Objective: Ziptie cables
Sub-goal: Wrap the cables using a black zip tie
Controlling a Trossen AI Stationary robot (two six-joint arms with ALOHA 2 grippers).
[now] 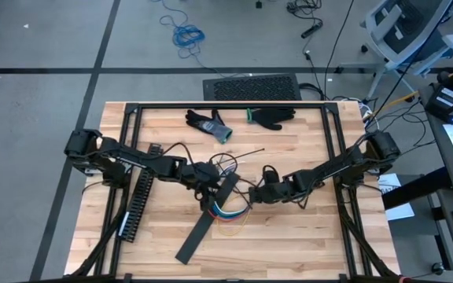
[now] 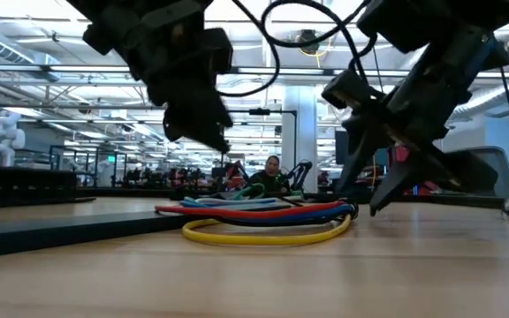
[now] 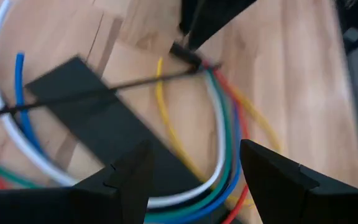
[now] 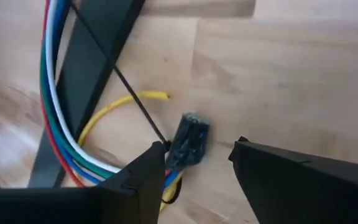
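The cables (image 1: 228, 214) are a looped bundle of red, yellow, blue, green and white wires lying on the wooden table (image 1: 305, 236), partly over a flat black strip (image 1: 203, 228). A thin black zip tie (image 3: 104, 92) lies across them, and its head (image 4: 188, 144) rests on the table beside the bundle's end. My left gripper (image 1: 209, 189) hovers open just above the loop (image 3: 222, 124). My right gripper (image 1: 256, 192) is open and points down at the zip tie's head, which sits by one fingertip (image 4: 157, 155). My right gripper comes slanting down from the table's right, and one fingertip (image 4: 157, 155) stands right beside the zip tie's head (image 4: 188, 144), which lies on the table. I cannot tell whether it touches the head.
A long black slotted duct (image 1: 136, 204) lies left of the cables. Two gloves (image 1: 211, 123) (image 1: 274, 116) lie near the far edge. Loose black arm wiring (image 1: 234, 165) loops over the table's middle. Bare wood shows along the near edge.
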